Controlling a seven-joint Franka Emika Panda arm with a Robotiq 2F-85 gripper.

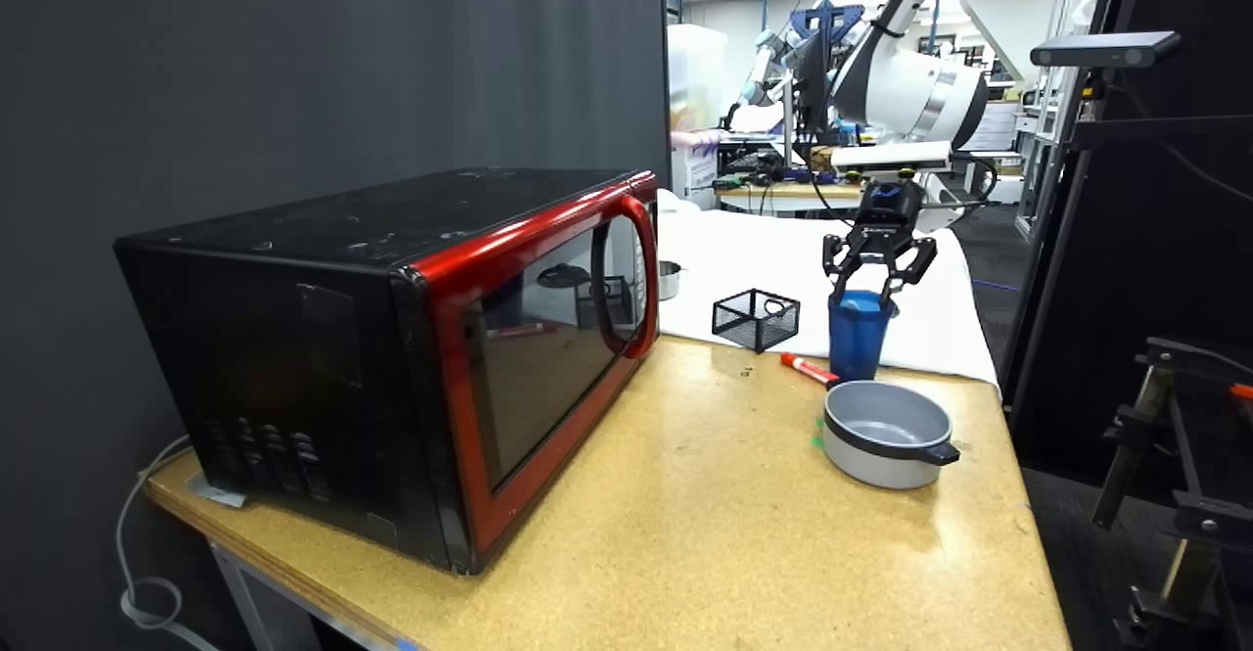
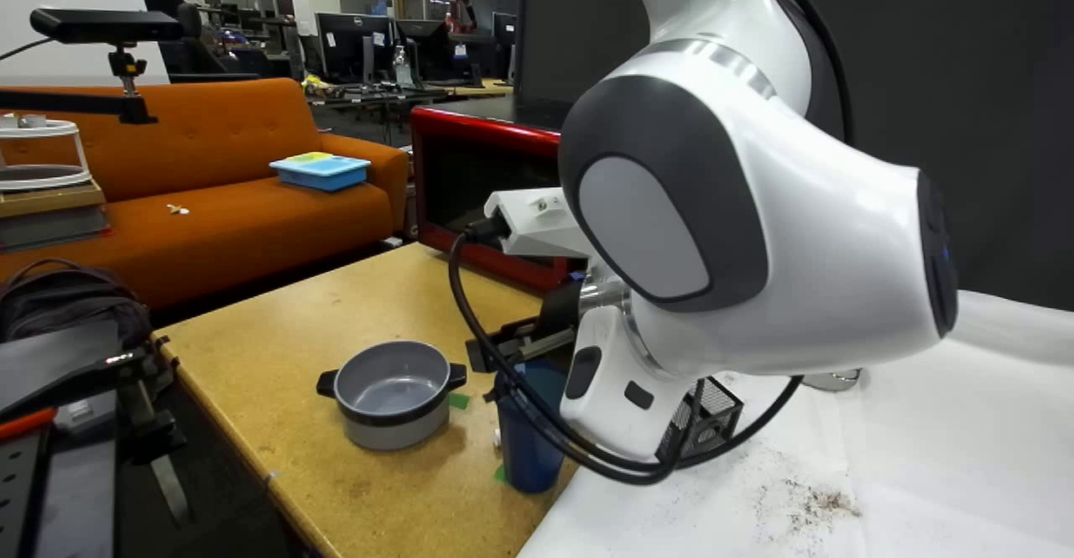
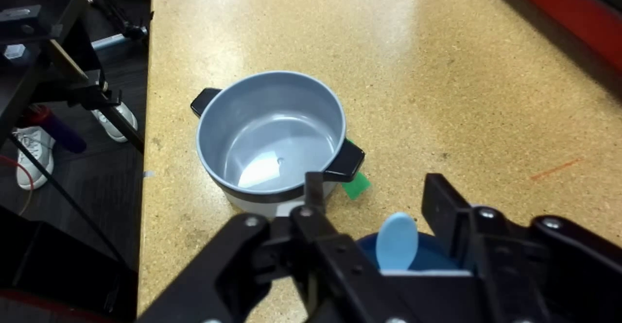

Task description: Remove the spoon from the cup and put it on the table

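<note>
Your jointed black fingers (image 3: 442,206) stand well parted, holding nothing. In the wrist view, the pale-blue, oval-ended spoon (image 3: 397,241) stands in the tapered blue plastic cup (image 3: 430,252), towards five o'clock from mid-gap, long axis twelve-to-six.

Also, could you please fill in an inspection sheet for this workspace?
Surface: tan table, partly covered by a white sheet with dark specks.
Job's things: blue cup, upright; light blue spoon inside, bowl end up.
Clutter: grey pot, black mesh basket, red marker, green tape, red-and-black microwave.
Claw: open, at the cup's mouth; contact unclear.
Cables: black cable loops from the arm, crossing before the cup in an exterior view; white cord hangs beside the table.
Surroundings: orange sofa, dark partition.
</note>
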